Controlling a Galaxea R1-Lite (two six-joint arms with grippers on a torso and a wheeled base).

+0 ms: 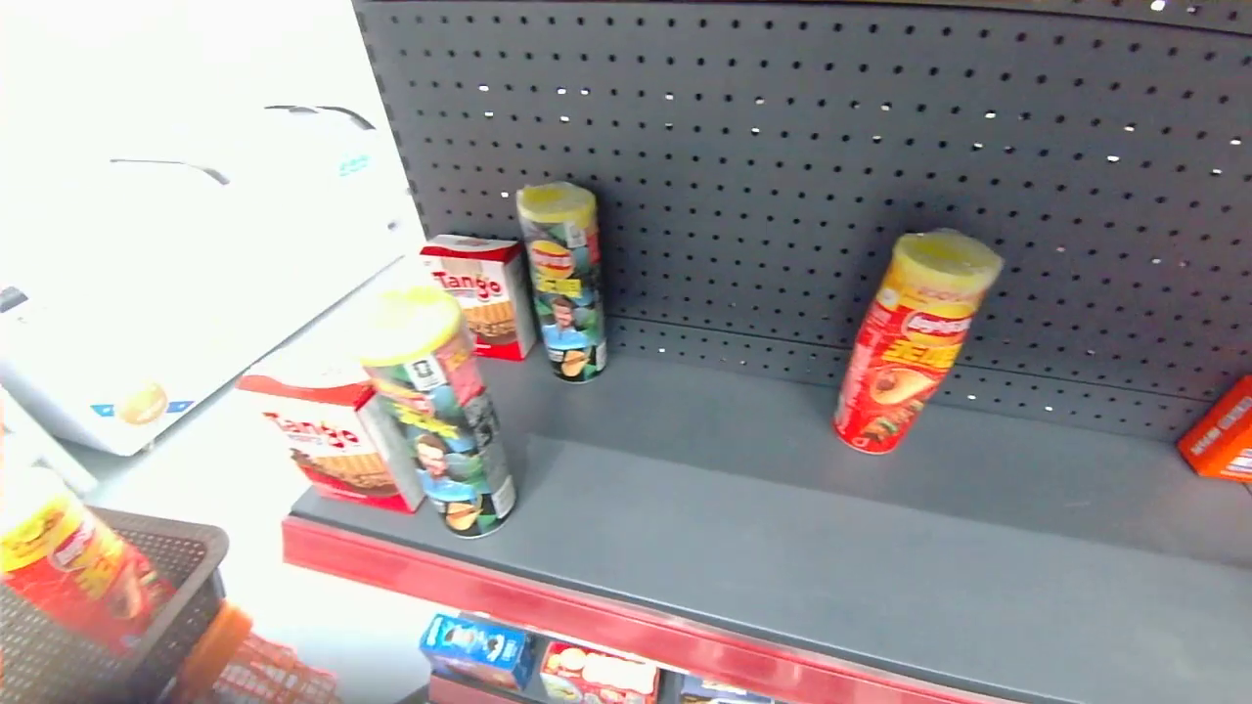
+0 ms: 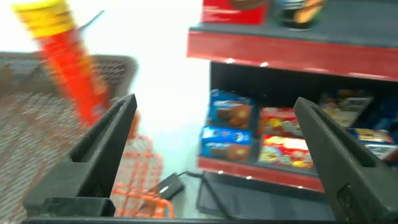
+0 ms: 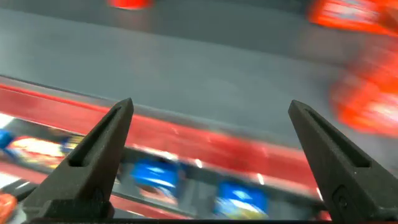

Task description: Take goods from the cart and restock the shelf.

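A red chip can with a yellow lid (image 1: 68, 572) stands in the dark cart basket (image 1: 186, 548) at the lower left; the same red can (image 2: 65, 59) appears in the left wrist view. My left gripper (image 2: 214, 109) is open, empty, level with the lower shelf beside the cart. On the grey shelf (image 1: 782, 528) stand a red chip can (image 1: 910, 342), two green-patterned cans (image 1: 445, 416) (image 1: 565, 284) and two red-and-white wafer boxes (image 1: 328, 435) (image 1: 484, 293). My right gripper (image 3: 211, 112) is open and empty before the shelf's red front edge (image 3: 205, 140).
An orange box (image 1: 1223, 430) sits at the shelf's right end; orange packs (image 3: 360, 15) blur in the right wrist view. Blue and red snack packs (image 2: 233, 127) fill the lower shelf. A perforated back panel (image 1: 831, 147) closes the shelf. An orange cart frame (image 2: 140, 168) stands lower left.
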